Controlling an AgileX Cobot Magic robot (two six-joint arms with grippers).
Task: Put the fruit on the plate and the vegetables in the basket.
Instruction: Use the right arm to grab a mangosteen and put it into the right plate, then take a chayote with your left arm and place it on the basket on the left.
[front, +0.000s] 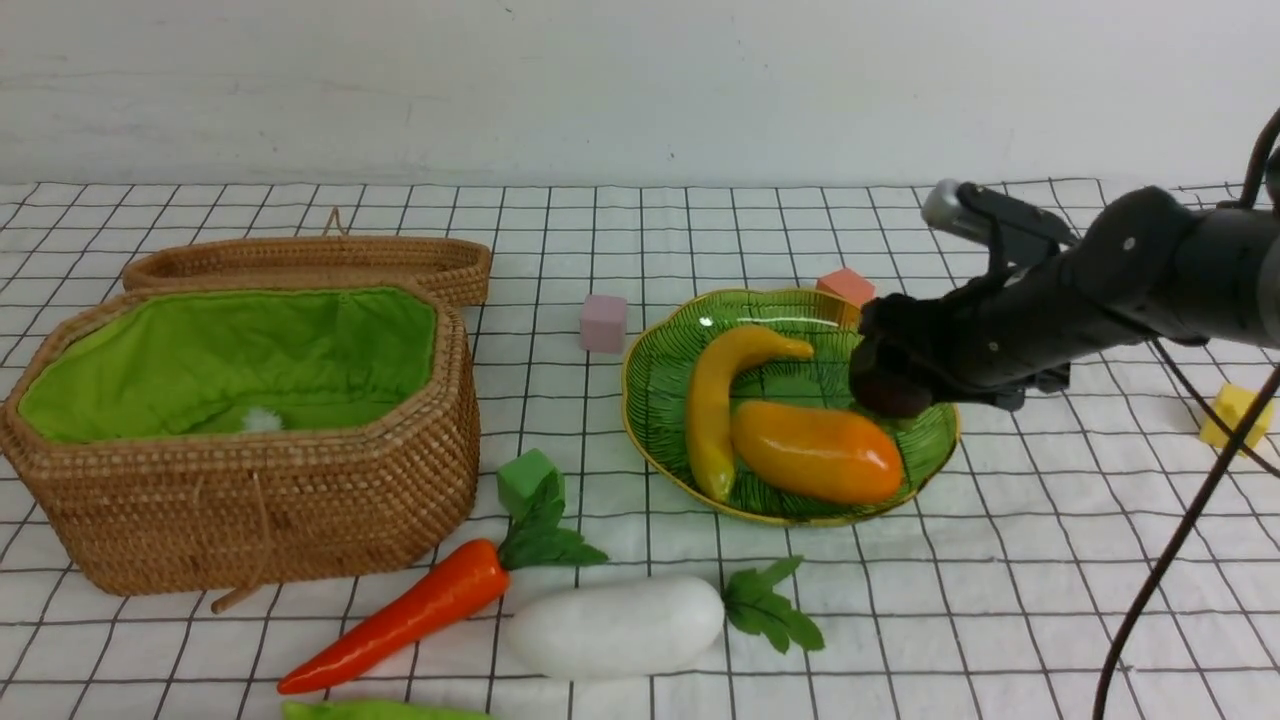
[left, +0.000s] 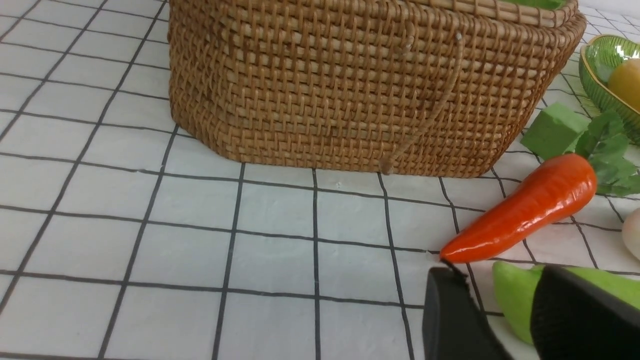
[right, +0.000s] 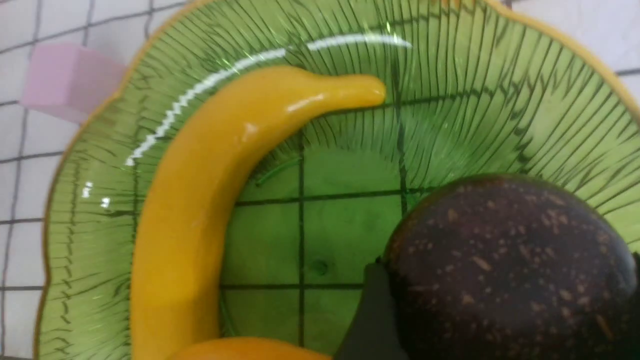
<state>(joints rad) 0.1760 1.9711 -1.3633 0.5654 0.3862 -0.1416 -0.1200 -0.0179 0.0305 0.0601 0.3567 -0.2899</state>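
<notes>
Front view; right jaws pinching dark fruit (front: 893, 392) over plate (front: 660, 392); left jaws beside pod (left: 513, 300), grip unclear

A: Fruit?
B: Curved yellow banana (front: 712, 410) and orange mango (front: 815, 450) lie touching in the green plate (front: 655, 400). The dark round fruit (front: 888, 392) is at its right edge.
A: Vegetables?
B: The carrot (front: 410, 612), white radish (front: 615, 625) and green pod (front: 380, 711) all lie outside the basket (front: 280, 500), just in front. The basket is open, its lid (front: 320, 262) behind.
</notes>
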